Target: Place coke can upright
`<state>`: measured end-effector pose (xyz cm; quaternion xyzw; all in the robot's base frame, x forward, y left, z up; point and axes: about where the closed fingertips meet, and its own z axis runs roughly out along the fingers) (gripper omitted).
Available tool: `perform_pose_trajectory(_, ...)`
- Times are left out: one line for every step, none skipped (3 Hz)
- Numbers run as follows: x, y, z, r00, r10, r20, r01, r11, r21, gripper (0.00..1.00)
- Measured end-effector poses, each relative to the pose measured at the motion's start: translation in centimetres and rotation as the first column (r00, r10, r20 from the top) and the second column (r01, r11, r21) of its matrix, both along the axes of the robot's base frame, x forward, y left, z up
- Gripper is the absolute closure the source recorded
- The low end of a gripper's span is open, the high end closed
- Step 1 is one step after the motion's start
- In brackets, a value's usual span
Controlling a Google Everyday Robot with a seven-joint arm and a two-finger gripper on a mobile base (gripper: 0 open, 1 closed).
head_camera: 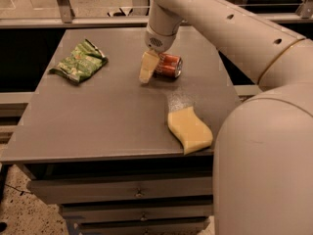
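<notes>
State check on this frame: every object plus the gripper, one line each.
coke can: lying on its side on the table, not upright.
gripper: lowered at the can's left end, close over the tabletop.
green snack bag: lying flat and crumpled at the table's far left, apart from the gripper.
yellow sponge: lying flat at the front right edge.
drawers: shut.

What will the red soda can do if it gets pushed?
The red cylindrical aluminium soda can lies on its side, so it would probably roll. Being thin metal, it is likely light and dentable. The tool is right beside it.
</notes>
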<state>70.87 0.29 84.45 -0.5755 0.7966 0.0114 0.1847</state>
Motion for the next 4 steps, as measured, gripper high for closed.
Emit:
perform_pose_trajectory(0.6, 0.0, 0.0, 1.0000, -0.008, -0.003, 0.008, 1.000, -0.011, 0.41)
perform_pose_trajectory(1.0, 0.1, 1.2, 0.9999, -0.014, 0.006, 0.015, 1.000, -0.006, 0.64)
perform_pose_trajectory(0.9, -0.3, 3.8, 0.9993, -0.006, 0.037, 0.004, 0.998, 0.063, 0.88)
perform_pose_trajectory(0.7, -1.5, 6.3, 0.9979, 0.002, 0.065, -0.016, 0.975, 0.220, 1.00)
